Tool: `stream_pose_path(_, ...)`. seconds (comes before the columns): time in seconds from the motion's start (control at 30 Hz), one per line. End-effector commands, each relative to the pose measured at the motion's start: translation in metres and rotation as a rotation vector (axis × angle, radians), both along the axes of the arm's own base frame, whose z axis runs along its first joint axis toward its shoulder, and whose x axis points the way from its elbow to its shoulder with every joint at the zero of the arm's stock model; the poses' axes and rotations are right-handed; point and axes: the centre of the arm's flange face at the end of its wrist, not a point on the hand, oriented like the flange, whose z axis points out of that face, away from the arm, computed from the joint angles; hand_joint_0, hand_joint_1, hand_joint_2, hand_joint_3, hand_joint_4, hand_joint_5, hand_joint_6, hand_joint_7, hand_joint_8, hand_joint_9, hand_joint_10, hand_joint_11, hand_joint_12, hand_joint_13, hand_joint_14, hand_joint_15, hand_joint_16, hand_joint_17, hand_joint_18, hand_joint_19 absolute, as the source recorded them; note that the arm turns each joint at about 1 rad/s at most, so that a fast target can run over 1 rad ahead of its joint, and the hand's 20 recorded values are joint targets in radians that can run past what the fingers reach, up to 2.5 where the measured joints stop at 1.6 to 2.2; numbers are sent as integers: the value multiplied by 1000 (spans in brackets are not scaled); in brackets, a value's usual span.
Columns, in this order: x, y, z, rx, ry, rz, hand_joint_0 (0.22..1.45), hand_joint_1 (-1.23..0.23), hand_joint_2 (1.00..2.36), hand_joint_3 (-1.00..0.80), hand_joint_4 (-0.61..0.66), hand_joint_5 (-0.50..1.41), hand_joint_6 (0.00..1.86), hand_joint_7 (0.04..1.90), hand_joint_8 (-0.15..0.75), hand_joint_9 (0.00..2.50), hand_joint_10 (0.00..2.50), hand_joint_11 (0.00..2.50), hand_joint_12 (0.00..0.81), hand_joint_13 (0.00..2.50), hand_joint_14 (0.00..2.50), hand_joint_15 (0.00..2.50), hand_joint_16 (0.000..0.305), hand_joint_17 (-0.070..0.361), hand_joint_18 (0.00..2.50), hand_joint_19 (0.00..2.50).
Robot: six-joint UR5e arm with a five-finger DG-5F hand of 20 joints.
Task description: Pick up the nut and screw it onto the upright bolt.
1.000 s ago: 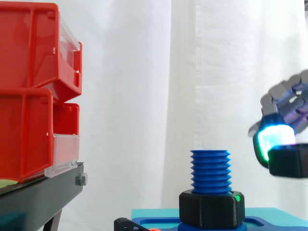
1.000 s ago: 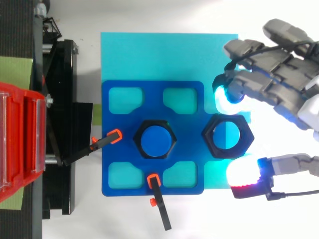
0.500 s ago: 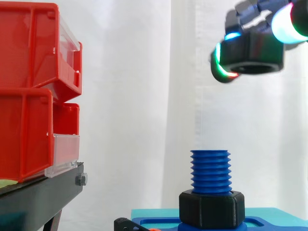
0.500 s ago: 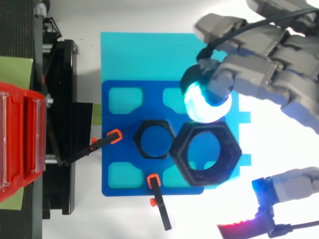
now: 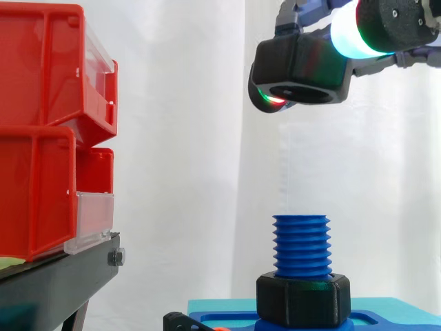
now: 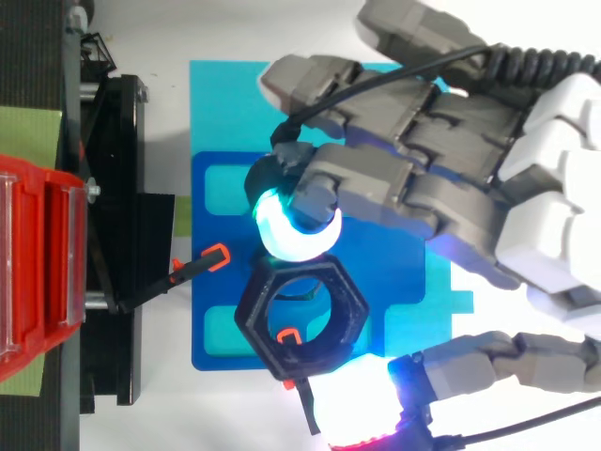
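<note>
Fingers (image 6: 357, 183) and thumb (image 6: 470, 362) are curled round a black nut (image 5: 301, 65), which is pinched between their glowing pads: one pad is pressed on the nut's upper edge in the top view, another on its lower edge. The hand (image 6: 554, 216) is entered from the right.

In the side view the nut is held high, slightly tilted, roughly over the upright blue bolt (image 5: 301, 245) and well apart from it; white curtain (image 5: 193, 138) is seen in the gap between them. A second black nut (image 5: 303, 300) is seated round the bolt's foot, on a blue plate (image 6: 216, 282) that is laid on a cyan mat (image 6: 225, 103).

In the top view the middle and right of the plate are covered by the hand and the held nut. Two black clamps with orange tips are set at the plate's left (image 6: 218, 256) and lower edge (image 6: 291, 336), the latter seen through the nut's hole. Red bins (image 5: 41, 138) are stacked on a black stand (image 5: 62, 276) at the left, apart from the plate.
</note>
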Motion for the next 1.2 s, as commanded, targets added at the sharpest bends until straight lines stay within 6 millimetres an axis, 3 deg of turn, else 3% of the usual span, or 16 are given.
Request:
stream_pose_path(0.0,3,-3,-8,4,8,1,586,-677,1001,-483,252,-157,562,1271,293,443,0,0,333,417,0,0,43,96,341,79)
stream_pose_path(0.33,2,-16,-14,-4,33,-12,585,-672,1002,-483,253,-155,560,1278,295,455,0,0,334,431,0,8,43,96,374,74)
stream_pose_path(0.37,6,-17,-25,-6,49,-15,584,-671,1001,-483,254,-155,559,1275,295,455,0,0,333,432,0,11,43,96,375,74)
stream_pose_path(0.5,10,-22,-40,7,64,-10,584,-669,1001,-483,255,-154,560,1279,295,458,0,0,333,437,0,9,43,96,380,81)
stream_pose_path(1.17,8,-16,-43,9,86,5,584,-663,1001,-483,254,-150,558,1284,301,486,0,0,332,447,0,12,43,96,384,81)
